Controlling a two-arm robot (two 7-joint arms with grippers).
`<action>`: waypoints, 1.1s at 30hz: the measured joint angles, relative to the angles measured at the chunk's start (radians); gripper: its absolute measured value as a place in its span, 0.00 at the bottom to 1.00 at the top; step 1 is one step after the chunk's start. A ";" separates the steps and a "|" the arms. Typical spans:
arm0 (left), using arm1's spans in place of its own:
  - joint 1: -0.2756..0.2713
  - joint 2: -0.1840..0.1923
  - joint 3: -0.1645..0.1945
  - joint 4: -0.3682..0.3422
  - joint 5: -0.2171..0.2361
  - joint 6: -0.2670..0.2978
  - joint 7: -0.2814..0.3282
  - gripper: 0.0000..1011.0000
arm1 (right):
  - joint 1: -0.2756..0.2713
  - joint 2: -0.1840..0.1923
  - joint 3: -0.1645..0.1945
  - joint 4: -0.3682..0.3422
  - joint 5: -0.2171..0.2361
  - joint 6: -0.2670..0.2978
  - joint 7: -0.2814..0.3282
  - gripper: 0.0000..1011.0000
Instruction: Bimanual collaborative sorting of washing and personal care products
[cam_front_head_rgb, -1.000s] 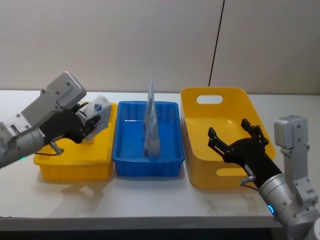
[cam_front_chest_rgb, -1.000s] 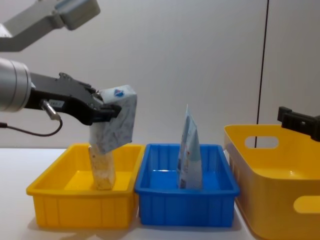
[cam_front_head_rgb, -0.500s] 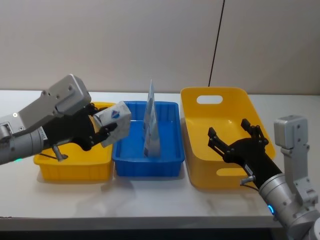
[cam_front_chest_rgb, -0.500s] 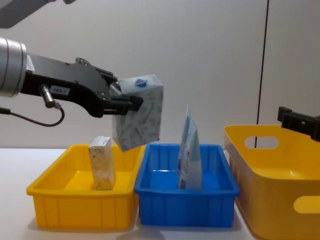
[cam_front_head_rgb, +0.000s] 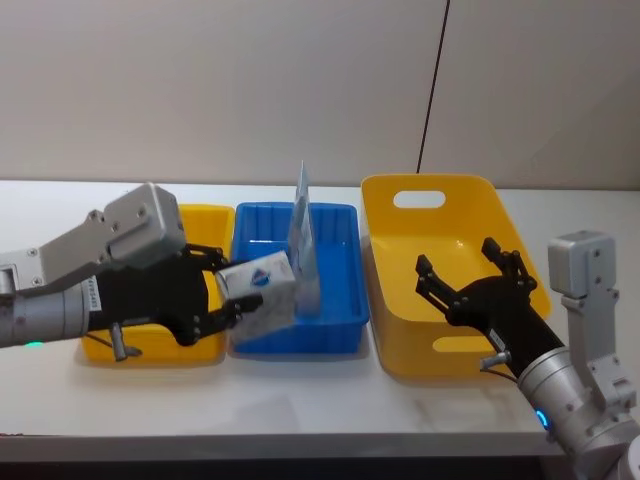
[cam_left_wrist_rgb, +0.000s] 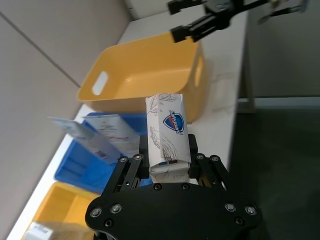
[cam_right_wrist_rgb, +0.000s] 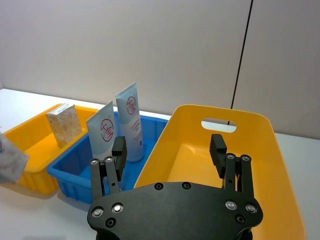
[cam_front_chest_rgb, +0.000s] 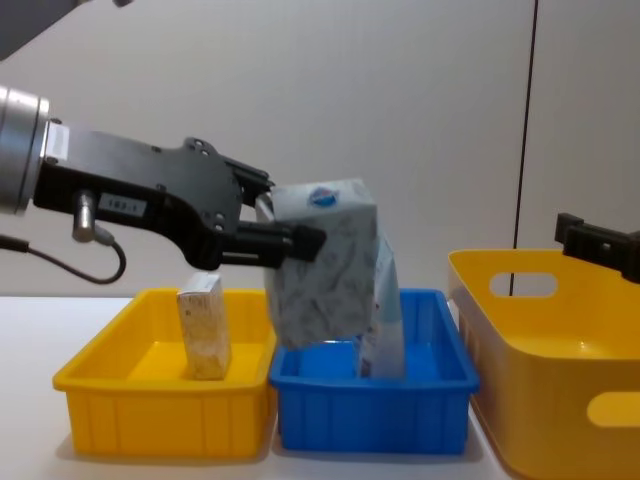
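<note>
1. Closest in, the right tool (cam_front_head_rgb: 465, 268) hangs over the near side of the big yellow bin (cam_front_head_rgb: 440, 225). Its fingers are spread wide with nothing between them.
2. The left tool (cam_front_head_rgb: 225, 297) reaches in from the left and is pinching the white-grey marbled pack (cam_front_head_rgb: 260, 290) by one end. The left wrist view has the fingers pressed on both sides of it, with the round blue logo facing the camera.
3. That pack is up in the air and tilted, roughly over the near left corner of the blue bin (cam_front_head_rgb: 340, 262), right next to the small yellow bin (cam_front_head_rgb: 200, 215). From the chest view it overlaps the stuff standing in the blue bin; can't tell if it's touching.
4. The three bins sit in a row on the white counter (cam_front_head_rgb: 300, 390), close together: small yellow on the left, blue in the middle, big yellow on the right.
5. The small cream speckled box (cam_front_chest_rgb: 203, 325) stands upright inside the small yellow bin.
6. Farther back, the tall pale-blue flat pouches (cam_right_wrist_rgb: 129, 122) stand upright in the blue bin. The right wrist view shows two of them side by side.
</note>
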 joint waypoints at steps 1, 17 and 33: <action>-0.001 0.001 0.002 0.002 -0.003 -0.004 -0.008 0.36 | 0.000 0.000 0.000 0.000 0.000 0.000 0.000 0.99; -0.021 0.004 0.038 0.048 -0.050 -0.055 -0.103 0.36 | 0.000 0.000 0.000 0.000 0.000 0.000 0.000 0.99; -0.029 0.002 0.052 0.069 -0.065 -0.073 -0.122 0.36 | 0.000 0.000 0.000 0.000 0.000 0.000 0.000 0.99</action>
